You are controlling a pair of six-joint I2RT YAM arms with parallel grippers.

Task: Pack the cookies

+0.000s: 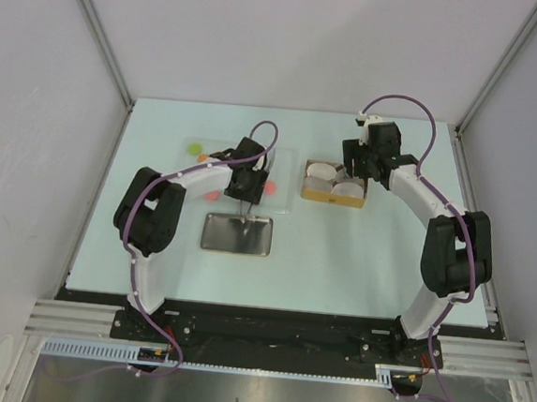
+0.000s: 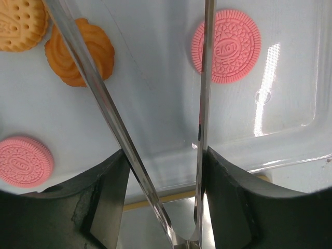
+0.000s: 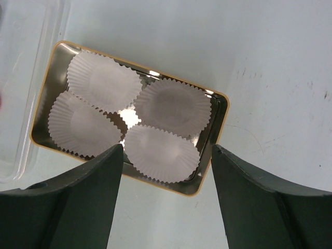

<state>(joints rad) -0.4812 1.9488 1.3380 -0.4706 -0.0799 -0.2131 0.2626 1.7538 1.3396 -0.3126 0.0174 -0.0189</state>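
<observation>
Cookies [image 2: 226,45] lie in a clear tray [image 2: 290,104] left of centre, toward the desk's far edge. The left hand [image 2: 163,161] clamps metal tongs [image 2: 105,104] above them. The right hand [image 3: 166,150], fingers wide apart and empty, hangs over a gold tin [image 3: 218,116] of paper cups [image 3: 104,80].

Paper cups [image 3: 174,106], gold tin [image 1: 330,199], steel tray [image 1: 223,239], tongs [image 2: 104,104]

Yellow sandwich cookie [image 2: 18,23] cut off by the top-left corner, orange swirl cookie [image 2: 72,54] partly behind a tongs [image 2: 104,104] blade, lower pink cookie [image 2: 23,162] clipped at the left edge, clear tray [image 3: 21,78] cut off leftward
</observation>
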